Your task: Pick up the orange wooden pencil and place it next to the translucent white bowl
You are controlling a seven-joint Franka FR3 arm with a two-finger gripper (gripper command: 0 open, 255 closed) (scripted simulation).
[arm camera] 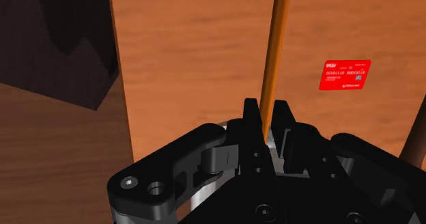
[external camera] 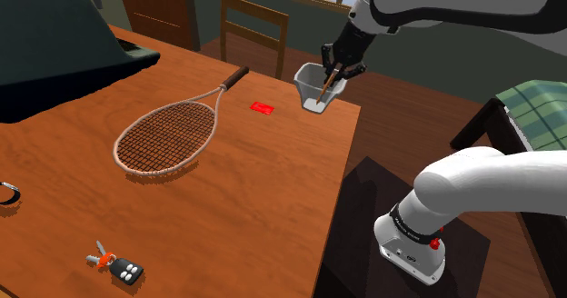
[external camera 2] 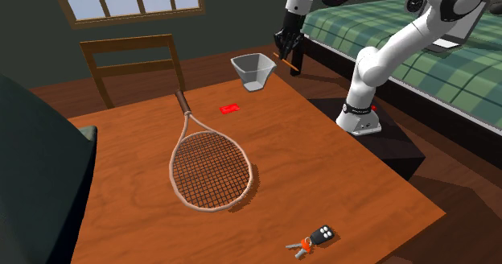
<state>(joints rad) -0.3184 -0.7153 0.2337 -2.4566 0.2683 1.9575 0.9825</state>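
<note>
My black gripper [external camera: 337,66] hangs over the far right corner of the wooden table [external camera: 273,187], shut on a thin orange pencil [external camera: 326,86]. The pencil slants down in front of the translucent white bowl [external camera: 313,96], which stands at that corner. In the second exterior view the gripper [external camera 2: 287,51] holds the pencil [external camera 2: 287,62] just to the right of the bowl [external camera 2: 254,69], above the table edge. From the wrist, the pencil [arm camera: 276,45] runs straight out from between the closed fingers [arm camera: 251,113] over the tabletop.
A red card [external camera: 262,107] lies on the table near the bowl, and a racket [external camera: 168,134] fills the middle. Keys with a fob [external camera: 118,265] sit near the front edge. A wooden chair [external camera: 254,28] stands behind the table, and a bed [external camera 2: 418,53] lies beyond the stand.
</note>
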